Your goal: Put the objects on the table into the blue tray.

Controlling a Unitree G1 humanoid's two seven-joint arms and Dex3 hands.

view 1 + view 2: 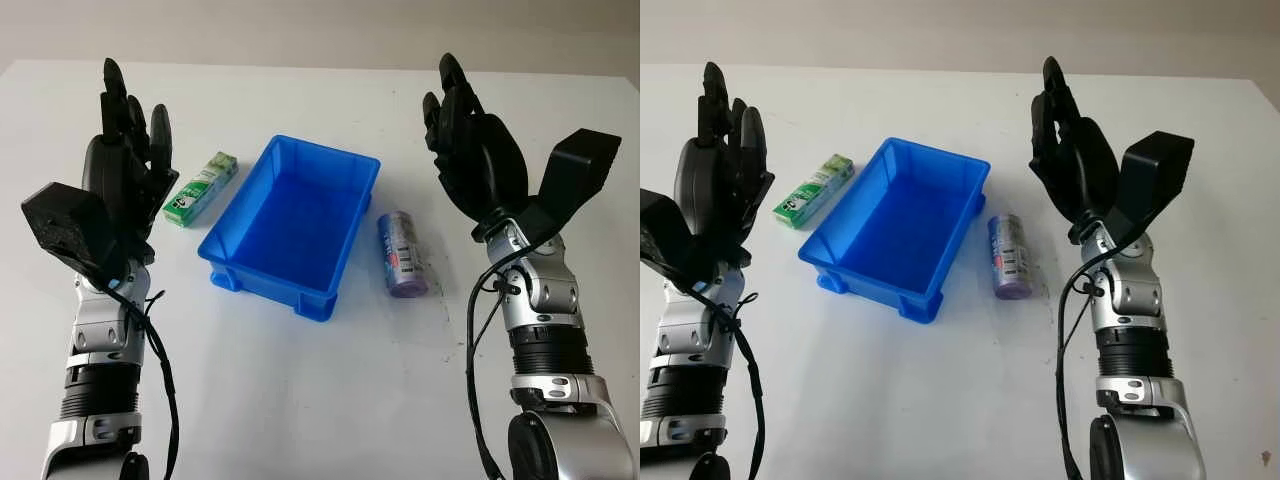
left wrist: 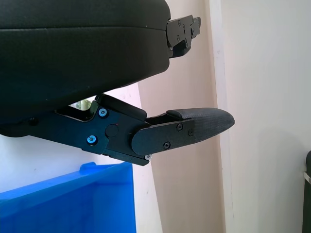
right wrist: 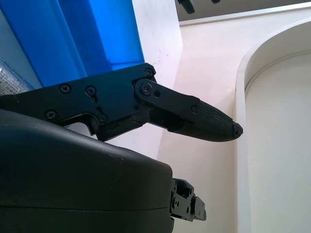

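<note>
**Two items lie outside the blue tray as both robot hands hang open above the table**

Left eye view: A bright blue tray [image 1: 345,170], rectangular and moulded in plastic with a thick rim and small feet along its near side, sits skewed at the middle of the white table [image 1: 320,400]; its inside is bare. Just beside the tray's left long wall lies a green and white pack [image 1: 201,188], a slim box with printed faces, flat on the table and angled roughly parallel to the tray. Just beside the tray's right long wall lies a purple can [image 1: 402,254] on its side, silver-lilac with a white label patch and red marks, its near end pointing toward the robot. The left hand [image 1: 125,160] is raised at the left, near the pack, released and holding nothing. The right hand [image 1: 475,150] is raised at the right, past the can, likewise released and empty.

Right eye view: The same layout appears, with tray between pack and can, and each hand raised outboard of its nearest item.

Left wrist view: A black finger [image 2: 194,127] reaches out from the hand's shell, clasping nothing; a corner of the blue tray shows below it.

Right wrist view: One textured black finger [image 3: 209,124] extends freely, with the tray's blue wall and a sliver of the can behind it.
</note>
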